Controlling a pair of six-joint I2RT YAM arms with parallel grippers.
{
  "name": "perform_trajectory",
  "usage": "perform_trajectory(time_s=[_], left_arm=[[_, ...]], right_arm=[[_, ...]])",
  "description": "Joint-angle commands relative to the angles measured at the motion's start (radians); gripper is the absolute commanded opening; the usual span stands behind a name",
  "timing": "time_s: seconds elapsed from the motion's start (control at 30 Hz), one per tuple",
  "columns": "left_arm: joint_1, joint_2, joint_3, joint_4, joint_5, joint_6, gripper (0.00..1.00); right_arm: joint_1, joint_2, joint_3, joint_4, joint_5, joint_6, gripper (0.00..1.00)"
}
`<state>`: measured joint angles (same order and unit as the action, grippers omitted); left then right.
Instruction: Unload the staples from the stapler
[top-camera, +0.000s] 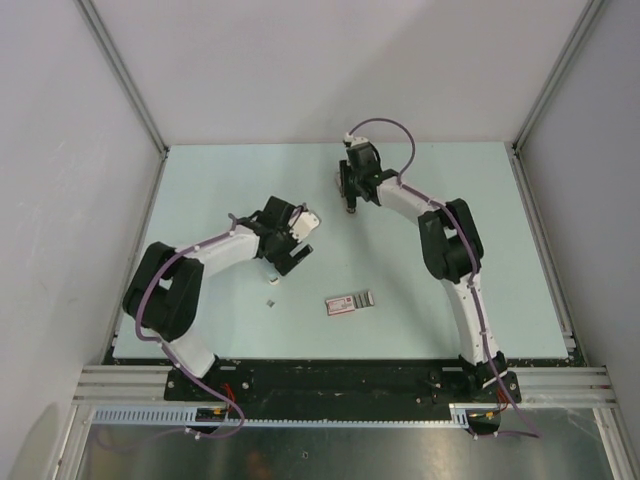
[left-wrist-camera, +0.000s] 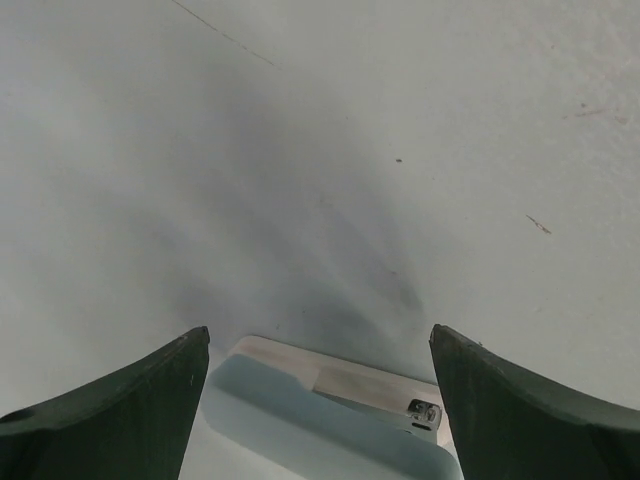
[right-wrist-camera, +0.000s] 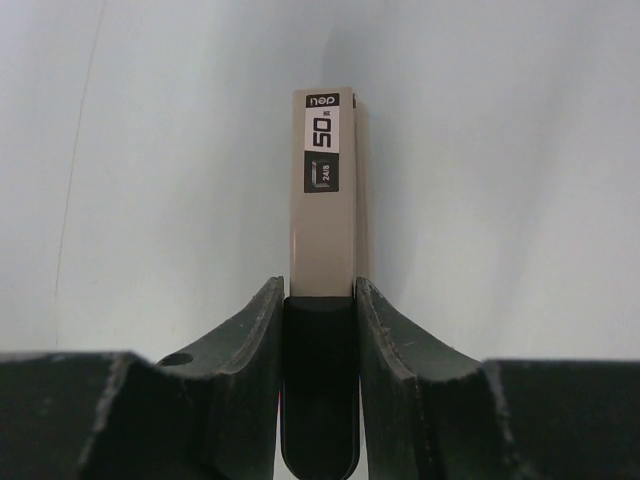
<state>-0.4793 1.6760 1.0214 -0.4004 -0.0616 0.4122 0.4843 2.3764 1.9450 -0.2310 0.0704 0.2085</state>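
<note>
- Right gripper (top-camera: 350, 203) at the far middle of the table (top-camera: 230, 180), wrist pointing down, clenched on the stapler (right-wrist-camera: 325, 220).
- In the right wrist view, dark fingers (right-wrist-camera: 258, 330) pressed against both sides of the stapler's black end; beige body reaching straight out past the fingertips, away from the camera.
- On that beige face, a black label reading "50" and, below it, a smaller black mark reading "24/8".
- A thin second edge showing along the stapler's right side; cannot tell whether the stapler is parted or closed.
- Cannot tell from the top view whether the stapler touches the table or hangs just above it.
- Left gripper (top-camera: 299, 243) left of centre, well apart from the right one, released: jaws spread wide, nothing gripped between the fingertips.
- Low in the left wrist view, between the two fingers, a pale flat piece (left-wrist-camera: 330, 395) with rounded corners and a small metal fitting; too close and blurred to identify.
- Tiny grey fragment (top-camera: 271, 302) lying alone on the table, near side of the left gripper, touching nothing.
- Flat pink-and-grey box (top-camera: 350, 301) lying on the table near the middle, between the two arms and closer to their bases, apart from both grippers and right of the fragment.
</note>
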Motion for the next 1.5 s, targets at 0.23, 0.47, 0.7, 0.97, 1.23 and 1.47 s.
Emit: perform_trajectory(time_s=[0.23,0.47,0.7,0.97,1.23,1.47], left_arm=[[-0.021,-0.09,-0.128,0.033,-0.096,0.108,0.92],[-0.022,-0.221,-0.26,0.03,-0.084,0.123,0.91],[-0.023,-0.299,-0.265,0.025,-0.078,0.1,0.94],[-0.02,-0.365,-0.163,0.006,-0.074,0.008,0.99],[-0.014,-0.383,-0.13,-0.03,-0.03,-0.041,0.99],[0.008,-0.378,-0.138,-0.038,0.022,-0.06,0.99]], right_arm=[[0.142,-0.323,-0.469,0.02,0.04,0.124,0.0],[0.263,-0.38,-0.524,-0.044,0.117,0.17,0.0],[0.292,-0.367,-0.525,-0.061,0.131,0.204,0.1],[0.292,-0.341,-0.472,-0.119,0.116,0.172,0.47],[0.312,-0.279,-0.374,-0.198,0.117,0.159,0.39],[0.309,-0.275,-0.35,-0.203,0.106,0.176,0.03]])
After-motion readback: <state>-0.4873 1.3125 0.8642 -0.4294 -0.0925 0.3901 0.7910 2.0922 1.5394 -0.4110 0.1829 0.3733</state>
